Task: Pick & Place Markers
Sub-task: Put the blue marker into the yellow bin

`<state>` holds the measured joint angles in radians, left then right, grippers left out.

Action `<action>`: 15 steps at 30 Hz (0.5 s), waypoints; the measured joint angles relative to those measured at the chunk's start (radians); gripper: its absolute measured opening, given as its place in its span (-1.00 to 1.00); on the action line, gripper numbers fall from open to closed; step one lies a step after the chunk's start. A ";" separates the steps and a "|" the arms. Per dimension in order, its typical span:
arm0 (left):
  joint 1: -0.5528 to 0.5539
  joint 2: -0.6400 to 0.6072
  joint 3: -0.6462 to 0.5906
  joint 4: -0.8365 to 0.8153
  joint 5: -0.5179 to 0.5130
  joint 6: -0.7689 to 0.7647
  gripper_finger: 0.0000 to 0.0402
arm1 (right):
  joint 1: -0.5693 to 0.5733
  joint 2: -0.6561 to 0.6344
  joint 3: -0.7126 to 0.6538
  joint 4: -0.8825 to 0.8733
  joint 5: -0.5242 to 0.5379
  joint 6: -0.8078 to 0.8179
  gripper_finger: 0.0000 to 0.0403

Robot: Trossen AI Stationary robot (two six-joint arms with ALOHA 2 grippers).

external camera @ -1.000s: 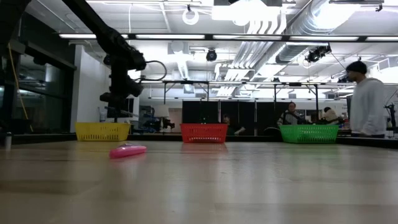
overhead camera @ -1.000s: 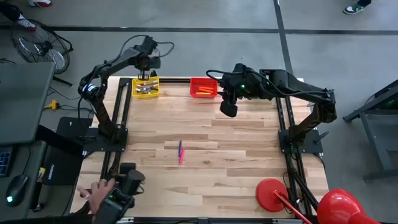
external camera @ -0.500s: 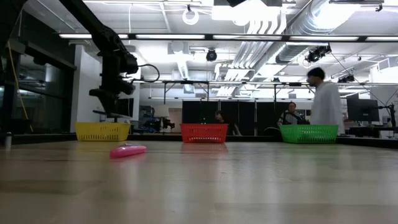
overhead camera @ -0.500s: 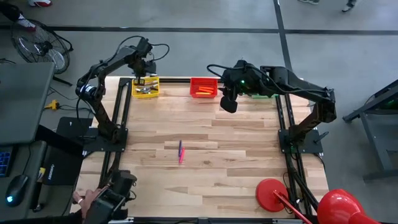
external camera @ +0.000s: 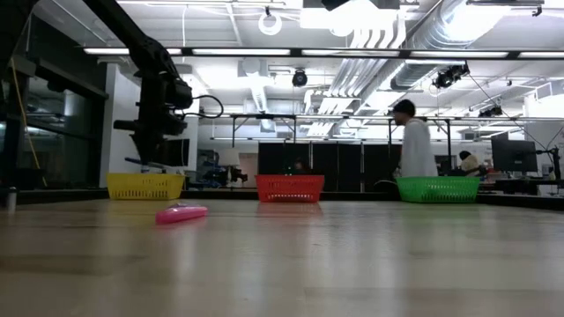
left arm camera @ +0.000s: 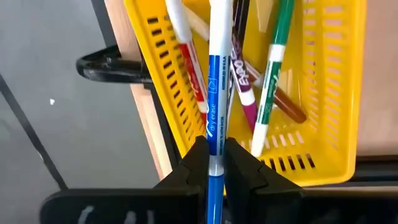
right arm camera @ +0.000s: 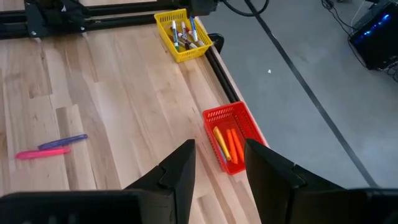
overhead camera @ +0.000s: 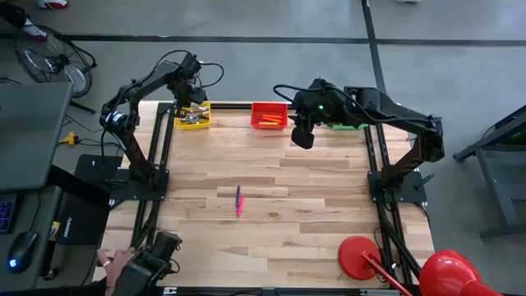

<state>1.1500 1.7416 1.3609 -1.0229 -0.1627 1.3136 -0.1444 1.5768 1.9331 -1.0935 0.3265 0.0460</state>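
Pale wooden planks make up the bench (overhead camera: 312,205), with three mesh baskets along its far edge. Over the yellow basket (left arm camera: 323,74) the left pincer (left arm camera: 211,163) hangs, its fingers pinched tight on a blue-and-white marker (left arm camera: 215,93) that lies about level above the basket. Several other markers (left arm camera: 267,93) lie inside it, among them a green one and a purple one. The right pincer (right arm camera: 219,163) hovers above the bench near the red basket (right arm camera: 235,137), fingers parted and holding nothing; orange and yellow markers (right arm camera: 227,144) rest in that basket. Out on the middle of the bench a pink marker (overhead camera: 239,207) and a purple marker (overhead camera: 238,195) lie just beside each other. A green basket (external camera: 438,188) stands farther along. A person (external camera: 411,148) shows in the room behind it.
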 joint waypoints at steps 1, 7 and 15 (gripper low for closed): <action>0.000 0.000 0.000 0.001 0.000 0.000 -0.91 | 0.000 0.000 0.000 0.000 0.000 -0.002 -0.37; 0.000 0.000 0.000 -0.040 0.015 0.047 -0.91 | 0.000 0.000 0.000 0.000 0.005 -0.020 -0.37; -0.001 0.003 0.000 -0.045 0.022 0.069 -0.84 | 0.000 0.000 0.000 0.000 0.004 -0.020 -0.37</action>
<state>1.1492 1.7447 1.3609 -1.0681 -0.1406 1.3830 -0.1444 1.5768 1.9331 -1.0935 0.3309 0.0256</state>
